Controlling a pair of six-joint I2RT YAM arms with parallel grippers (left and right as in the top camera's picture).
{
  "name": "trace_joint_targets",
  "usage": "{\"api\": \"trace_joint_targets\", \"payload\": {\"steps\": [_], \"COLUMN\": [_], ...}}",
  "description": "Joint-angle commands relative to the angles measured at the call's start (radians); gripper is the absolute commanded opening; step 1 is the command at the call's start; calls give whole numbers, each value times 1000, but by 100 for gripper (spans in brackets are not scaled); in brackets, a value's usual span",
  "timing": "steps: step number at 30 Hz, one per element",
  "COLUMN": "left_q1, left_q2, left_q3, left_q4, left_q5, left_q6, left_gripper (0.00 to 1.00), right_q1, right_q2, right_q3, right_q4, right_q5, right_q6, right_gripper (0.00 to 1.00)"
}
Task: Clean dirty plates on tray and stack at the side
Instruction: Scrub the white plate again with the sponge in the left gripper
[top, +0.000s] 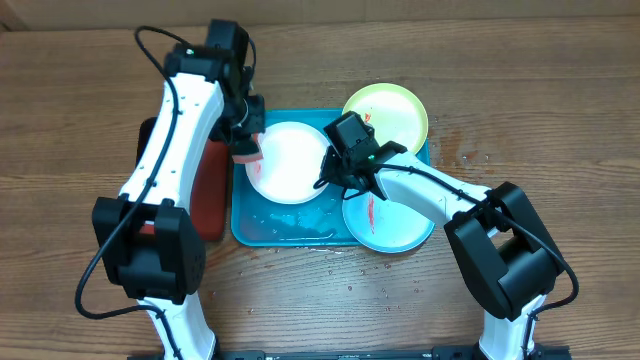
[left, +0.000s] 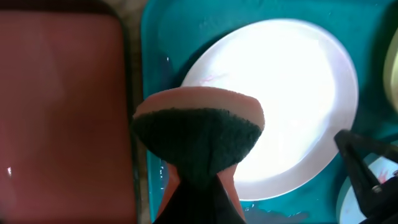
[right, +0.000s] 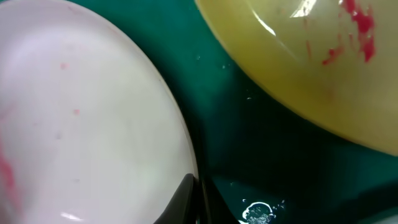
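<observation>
A white plate (top: 285, 165) lies in the wet turquoise tray (top: 290, 232). My left gripper (top: 247, 150) is shut on a pink sponge (left: 199, 124) with a dark green scrub face, which hangs over the plate's left edge (left: 292, 106). The right gripper (top: 328, 172) is shut at the white plate's right rim, holding nothing. A lime-green-rimmed plate (top: 395, 110) with red smears (right: 311, 56) leans over the tray's far right corner. At the tray's near right lies a cyan-rimmed plate (top: 390, 225) with a red smear.
A narrower red tray (top: 208, 190) with a black rim sits left of the turquoise tray, under my left arm (left: 62, 112). Water drops lie on the tray floor (right: 249, 143) and on the wooden table to the right.
</observation>
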Motion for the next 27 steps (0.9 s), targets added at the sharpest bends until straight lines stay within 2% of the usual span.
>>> {"api": "trace_joint_targets", "payload": {"steps": [1,4,6,9,11,14,15,23,27], "left_q1": [-18,-31,-34,-36,-36,-36,-36,-38,-49], "left_q2": [-2,-2,-2,-2,-1,-1,-1,0,0], "left_q3": [-19,-28,-28,-28,-28,-28,-28,-47,-119], "left_q4": [11,29,41,56,64,78,82,131,185], "left_q5": [5,-16,-16,-16,-16,-22,-29,-34,-34], "left_q6": [-12,-11,-11,-12,-11,-4,-3,0,0], "left_gripper": [4,4,4,4,4,4,4,4,4], "right_q1": [5,5,5,3,2,2,2,3,3], "right_q2": [36,36,36,36,36,36,36,36,36], "right_q3": [-3,-3,-3,-3,-3,-3,-3,-3,-3], "right_q4": [-13,-13,-13,-11,-3,2,2,1,0], "right_q5": [26,25,25,25,29,48,49,47,48], "right_q6": [29,-5,-30,-31,-31,-32,-32,-51,-52], "right_gripper": [6,22,26,27,25,6,4,4,4]}}
